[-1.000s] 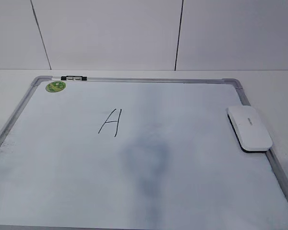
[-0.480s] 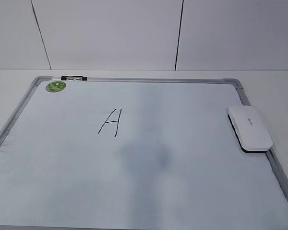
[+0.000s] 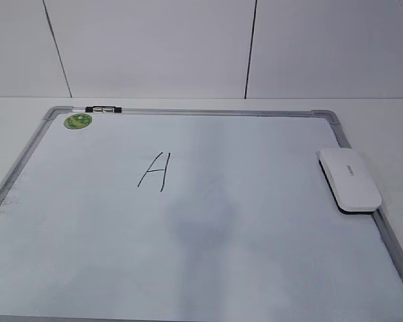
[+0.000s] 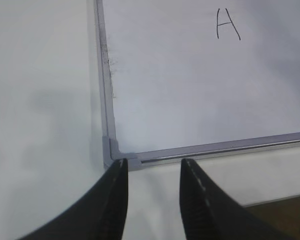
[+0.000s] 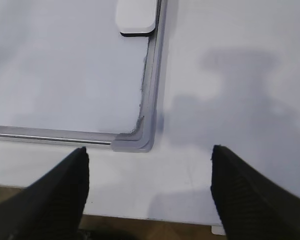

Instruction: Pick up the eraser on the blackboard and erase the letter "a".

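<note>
A white tabletop (image 3: 389, 127) under pale wall panels carries the blackboard (image 3: 208, 268) (really a white dry-erase board). The eraser (image 3: 349, 179) lies on its right edge, long axis running away from the camera, ahead and left of the right gripper (image 5: 149, 187), whose jaws are spread wide and empty. The left gripper (image 4: 152, 192) hangs partly spread over the near-left corner. Only a capital A (image 3: 155, 171) shows; no small "a" can be made out.
</note>
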Robot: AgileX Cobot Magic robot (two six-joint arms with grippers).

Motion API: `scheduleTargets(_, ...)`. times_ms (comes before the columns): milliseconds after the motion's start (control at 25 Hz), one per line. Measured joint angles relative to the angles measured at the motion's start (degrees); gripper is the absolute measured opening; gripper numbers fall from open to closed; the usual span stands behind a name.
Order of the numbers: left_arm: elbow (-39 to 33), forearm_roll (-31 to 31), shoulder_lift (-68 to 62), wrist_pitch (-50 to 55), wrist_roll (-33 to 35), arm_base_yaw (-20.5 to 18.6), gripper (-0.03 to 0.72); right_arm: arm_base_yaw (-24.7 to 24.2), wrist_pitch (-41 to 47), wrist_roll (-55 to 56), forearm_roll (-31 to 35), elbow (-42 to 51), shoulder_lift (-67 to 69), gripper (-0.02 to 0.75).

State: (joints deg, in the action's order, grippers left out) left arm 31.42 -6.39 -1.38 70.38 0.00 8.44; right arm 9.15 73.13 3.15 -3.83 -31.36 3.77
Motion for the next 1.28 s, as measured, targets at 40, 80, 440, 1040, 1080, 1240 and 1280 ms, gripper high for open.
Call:
scheduleTargets(40,0.0,0.4,0.2,-0.2,0.0,0.0,0.267,0.0,-0.1,0.0,-0.1,0.1,-0.1,0.581)
scheduleTargets(80,-0.1,0.7,0.2,-0.7,0.0,0.0,0.267,0.0,-0.4,0.0,-0.3,0.1,-0.4,0.581)
scheduleTargets(440,-2.3,1.7,0.2,-5.9,0.0,0.0,0.267,0.0,-6.5,0.0,-1.5,2.5,-0.5,0.581)
scheduleTargets(1040,-2.4,1.7,0.2,-6.8,0.0,0.0,0.26,0.0,-7.3,0.0,-1.6,2.6,-0.5,0.581)
scheduleTargets(1080,-2.4,1.7,0.2,-6.8,0.0,0.0,0.253,0.0,-7.3,0.0,-1.6,2.6,-0.5,0.581)
scheduleTargets(1240,-2.5,1.7,0.2,-6.8,0.0,0.0,0.241,0.0,-7.3,0.0,-1.6,2.6,-1.0,0.581)
scheduleTargets(1280,-2.5,1.7,0.2,-6.8,0.0,0.0,0.24,0.0,-7.3,0.0,-1.6,2.6,-1.5,0.581)
